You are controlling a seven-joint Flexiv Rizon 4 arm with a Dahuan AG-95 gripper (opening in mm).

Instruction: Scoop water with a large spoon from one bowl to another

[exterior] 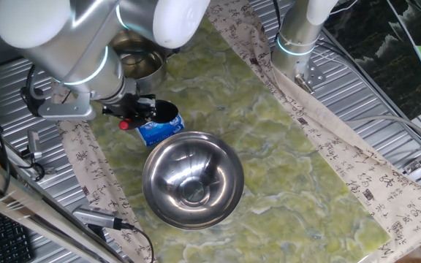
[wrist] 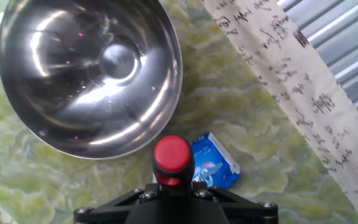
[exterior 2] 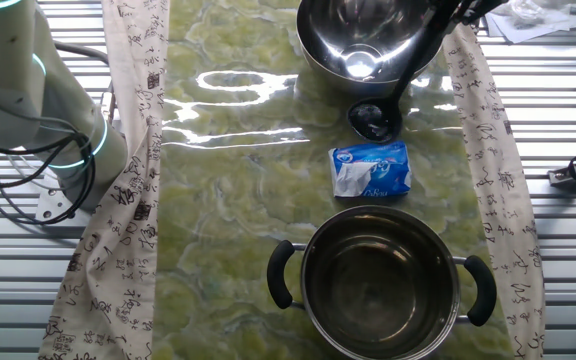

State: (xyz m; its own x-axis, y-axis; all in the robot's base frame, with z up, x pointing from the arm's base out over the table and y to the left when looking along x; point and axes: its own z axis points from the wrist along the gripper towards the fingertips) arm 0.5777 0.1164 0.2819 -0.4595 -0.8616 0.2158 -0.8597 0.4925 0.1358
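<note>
My gripper (exterior: pixel 131 111) is shut on the handle of the large spoon (exterior 2: pixel 408 75), a slim dark ladle. In the hand view its red end (wrist: pixel 173 155) pokes out just past the gripper (wrist: pixel 173 186). The dark scoop (exterior 2: pixel 373 120) hangs low over the table, outside the round steel bowl (exterior: pixel 192 179) and between it and the blue tissue pack. A steel pot (exterior 2: pixel 383 285) with two black side handles stands beyond the pack. Both vessels gleam inside, so I cannot make out the water. The fingertips are hidden behind the handle.
A blue-and-white tissue pack (exterior 2: pixel 371 168) lies on the green marbled mat (exterior: pixel 283 146) between bowl and pot. Printed cloth strips (exterior 2: pixel 133 120) run along both sides of the mat. A second arm's base (exterior: pixel 296 40) stands at the table's far edge, with ribbed metal around it.
</note>
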